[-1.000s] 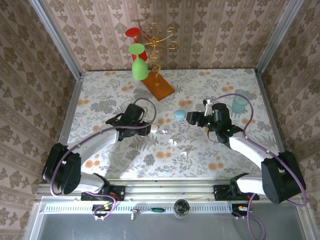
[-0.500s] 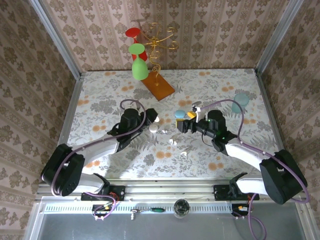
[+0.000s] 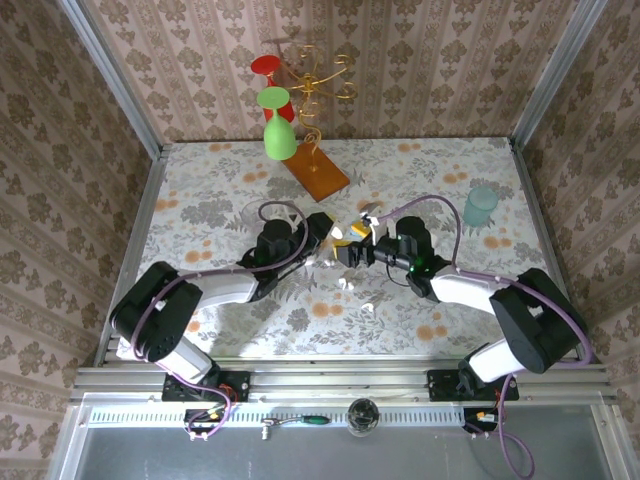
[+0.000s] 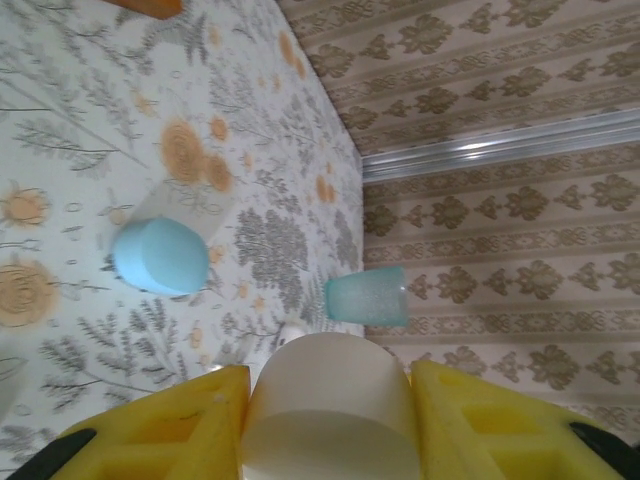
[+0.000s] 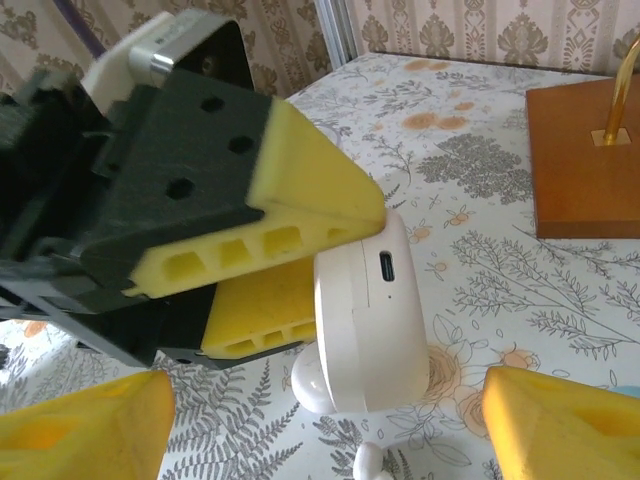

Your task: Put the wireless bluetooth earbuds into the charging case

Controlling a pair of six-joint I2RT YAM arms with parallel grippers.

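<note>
My left gripper (image 3: 322, 238) is shut on a white charging case (image 4: 330, 410), held well above the table at its middle. In the right wrist view the case (image 5: 370, 320) stands on edge with its charging port toward the camera, and the left gripper's yellow fingers (image 5: 300, 190) clamp it from the left. My right gripper (image 5: 325, 430) is open and faces the case from close by, its fingertips wide on either side. One white earbud (image 5: 325, 380) lies by the case's lower edge, another (image 5: 365, 462) nearer. Two more white earbuds (image 3: 345, 283) (image 3: 368, 308) lie toward the front.
A pale blue case (image 4: 160, 255) lies on the table beyond the white one. A teal cup (image 3: 480, 207) stands at the right. A wooden-based gold stand (image 3: 318, 170) with a green glass (image 3: 278, 135) and a red one occupies the back centre.
Both arms have swung in toward the table's middle. The left gripper has carried the white case to the right, and the right gripper has come left to face it.
</note>
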